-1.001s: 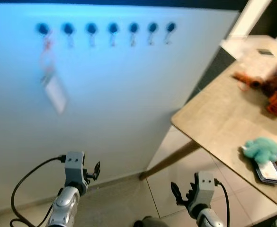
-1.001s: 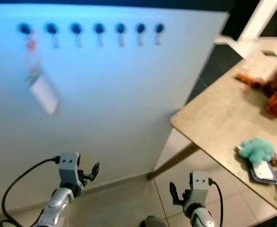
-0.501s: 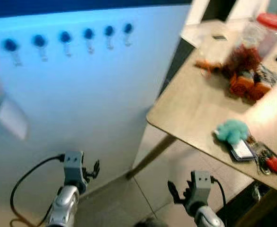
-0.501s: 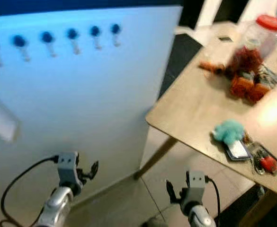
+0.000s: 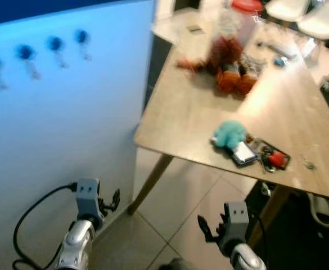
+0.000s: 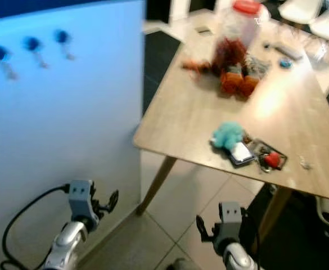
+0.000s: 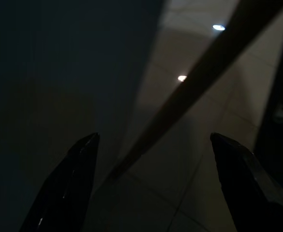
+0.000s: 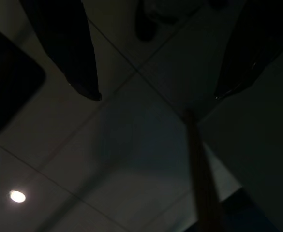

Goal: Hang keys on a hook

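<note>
A key bunch with a teal pompom (image 5: 230,134), a card holder (image 5: 243,152) and a red fob (image 5: 275,160) lies near the front edge of the wooden table (image 5: 192,121). Blue-knobbed hooks (image 5: 54,44) run along the top of the white board (image 5: 57,140) on my left. Both arms hang low over the tiled floor. My left gripper (image 7: 153,137) is open and holds nothing, close beside the board's foot. Below the table edge, my right gripper (image 8: 156,96) is open and holds nothing too.
A slanted table leg (image 5: 150,183) stands between my two arms. Farther back on the table are a red-lidded jar (image 5: 240,17) and orange plush toys (image 5: 231,81). White chairs (image 5: 299,11) stand beyond it. A dark gap opens under the table at the right.
The camera has swung to the right: the hooks slid left, the white tag hanging on the board left the picture, and the table came to the centre. Both arms hang as before.
</note>
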`<state>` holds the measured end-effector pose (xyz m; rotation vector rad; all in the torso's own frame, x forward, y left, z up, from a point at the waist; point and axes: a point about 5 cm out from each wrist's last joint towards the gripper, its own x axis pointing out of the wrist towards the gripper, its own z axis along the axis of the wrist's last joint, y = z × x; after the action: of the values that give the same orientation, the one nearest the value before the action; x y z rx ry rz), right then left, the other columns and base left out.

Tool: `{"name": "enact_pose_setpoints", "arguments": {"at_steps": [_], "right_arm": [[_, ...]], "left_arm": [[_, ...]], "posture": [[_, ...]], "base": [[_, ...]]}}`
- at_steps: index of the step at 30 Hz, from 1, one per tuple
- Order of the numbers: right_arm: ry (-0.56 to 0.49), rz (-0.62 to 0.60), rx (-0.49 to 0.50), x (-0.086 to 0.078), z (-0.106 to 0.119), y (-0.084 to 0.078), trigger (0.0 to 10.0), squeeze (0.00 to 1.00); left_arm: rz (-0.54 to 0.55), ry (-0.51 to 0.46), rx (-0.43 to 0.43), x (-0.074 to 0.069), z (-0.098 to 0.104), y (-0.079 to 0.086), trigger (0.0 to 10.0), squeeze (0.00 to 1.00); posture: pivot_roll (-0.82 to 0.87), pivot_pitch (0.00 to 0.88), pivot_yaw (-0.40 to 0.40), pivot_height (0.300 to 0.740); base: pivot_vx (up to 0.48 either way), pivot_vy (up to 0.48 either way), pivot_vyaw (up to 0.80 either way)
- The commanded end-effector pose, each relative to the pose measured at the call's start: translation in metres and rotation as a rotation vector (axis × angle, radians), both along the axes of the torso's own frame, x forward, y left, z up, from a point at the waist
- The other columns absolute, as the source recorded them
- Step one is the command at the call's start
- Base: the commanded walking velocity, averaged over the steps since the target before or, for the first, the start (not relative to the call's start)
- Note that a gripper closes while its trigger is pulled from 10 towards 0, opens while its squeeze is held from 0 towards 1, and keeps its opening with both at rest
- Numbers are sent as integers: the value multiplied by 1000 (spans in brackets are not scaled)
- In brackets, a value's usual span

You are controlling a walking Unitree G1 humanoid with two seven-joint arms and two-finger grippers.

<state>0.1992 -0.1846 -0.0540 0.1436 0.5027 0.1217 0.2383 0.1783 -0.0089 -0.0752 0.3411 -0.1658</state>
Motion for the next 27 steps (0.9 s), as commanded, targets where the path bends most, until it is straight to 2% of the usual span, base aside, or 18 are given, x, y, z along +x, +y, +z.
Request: {"name": "enact_pose_setpoints", "arguments": {"at_steps": [1, 9, 16, 27], "right_arm": [[11, -2, -12, -2, -1, -4, 10000, 0], [-1, 10, -15, 1, 0, 0, 10000, 0], [-6, 4, -15, 4, 1, 2, 10000, 0], [-13, -58, 3, 5, 1, 6, 10000, 0]], "left_arm": [[-19, -1, 2, -1, -1, -4, 10000, 0], [-21, -3, 6, -1, 0, -2, 10000, 0], [-27, -10, 10, 2, 3, 0, 10000, 0], [-76, -17, 42, 13, 11, 5, 10000, 0]], "posture": [[55, 65, -83, 740], [60, 65, -81, 740], [71, 61, -65, 740], [101, 55, 9, 740]], "base": [[0, 0, -800], [0, 0, -800], [0, 0, 0], [0, 0, 0]]}}
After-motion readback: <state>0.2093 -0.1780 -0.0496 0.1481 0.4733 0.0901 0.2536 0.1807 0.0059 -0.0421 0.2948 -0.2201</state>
